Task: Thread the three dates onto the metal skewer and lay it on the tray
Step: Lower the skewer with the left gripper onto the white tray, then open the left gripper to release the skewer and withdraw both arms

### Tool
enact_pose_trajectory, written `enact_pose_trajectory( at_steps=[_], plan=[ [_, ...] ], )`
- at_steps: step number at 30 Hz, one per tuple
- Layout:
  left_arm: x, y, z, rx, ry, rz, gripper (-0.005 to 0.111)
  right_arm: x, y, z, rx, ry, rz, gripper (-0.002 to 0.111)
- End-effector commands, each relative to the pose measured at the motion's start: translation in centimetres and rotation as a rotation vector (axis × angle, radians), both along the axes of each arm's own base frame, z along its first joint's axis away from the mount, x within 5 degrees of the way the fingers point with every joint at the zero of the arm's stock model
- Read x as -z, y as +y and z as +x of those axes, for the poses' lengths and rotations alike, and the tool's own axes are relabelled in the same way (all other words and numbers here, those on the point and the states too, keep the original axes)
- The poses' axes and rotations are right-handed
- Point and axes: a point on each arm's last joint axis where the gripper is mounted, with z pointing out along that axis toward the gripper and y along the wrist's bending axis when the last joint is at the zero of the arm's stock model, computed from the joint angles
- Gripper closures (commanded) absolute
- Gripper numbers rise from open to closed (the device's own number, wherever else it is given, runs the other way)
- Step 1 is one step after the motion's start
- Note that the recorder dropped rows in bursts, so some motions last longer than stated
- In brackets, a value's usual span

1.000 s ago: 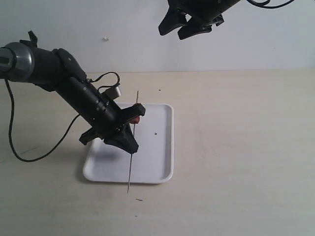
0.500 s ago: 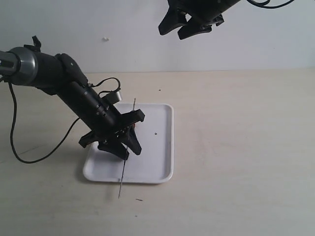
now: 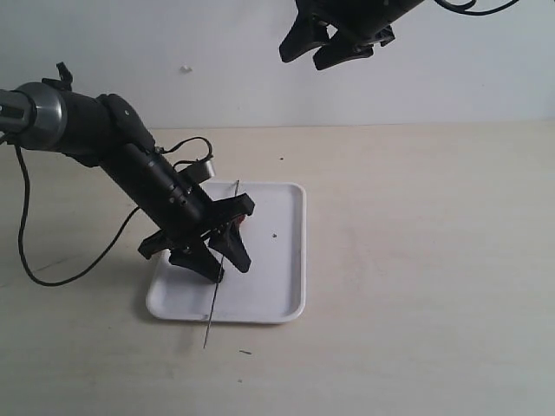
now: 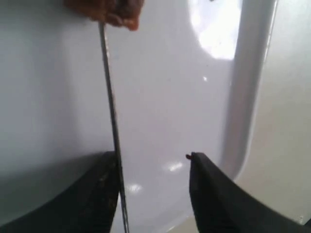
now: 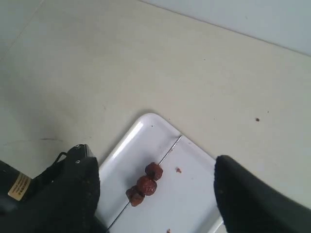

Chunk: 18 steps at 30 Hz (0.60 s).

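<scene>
Three dark reddish-brown dates [image 5: 145, 184] sit in a row on the thin metal skewer [image 5: 170, 148], which lies on the white tray [image 5: 194, 199]. In the exterior view the skewer [image 3: 212, 310] crosses the tray [image 3: 277, 260] lengthwise and its near end sticks out past the front rim. My left gripper [image 3: 236, 236] hovers low over it, open. In the left wrist view the skewer [image 4: 111, 97] runs close beside one of its fingers [image 4: 104, 179], and a date [image 4: 116, 12] shows at the frame's edge. My right gripper [image 3: 303, 56] hangs high above the table's back, open and empty.
Small reddish crumbs [image 5: 178, 170] and a dark speck [image 3: 274, 234] lie on the tray. A black cable [image 3: 26, 251] loops over the table to the left of the tray. Bare beige table [image 3: 416, 260] spreads to the right.
My left gripper has opened and let go of the skewer. The skewer has settled onto the tray, its near end swinging a little to the left. The right arm has not moved.
</scene>
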Motion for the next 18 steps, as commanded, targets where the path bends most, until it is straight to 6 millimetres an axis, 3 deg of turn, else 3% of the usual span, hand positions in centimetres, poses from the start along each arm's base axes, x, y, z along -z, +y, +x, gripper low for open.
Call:
enact_pose_trajectory(
  at_steps=[1, 8, 18],
  plan=[
    [-1.2, 0.0, 0.7, -0.012, -0.109, 0.010, 0.060, -0.3, -0.1, -0.1, -0.003, -0.004, -0.001, 0.044],
    [-3.9, 0.2, 1.0, 0.005, -0.228, 0.002, 0.060, -0.3, -0.1, 0.0, 0.005, -0.013, 0.001, 0.044],
    [-6.4, 2.6, 1.5, 0.049, -0.349, 0.130, 0.060, -0.3, -0.1, -0.1, -0.011, -0.018, -0.007, 0.044]
  ],
)
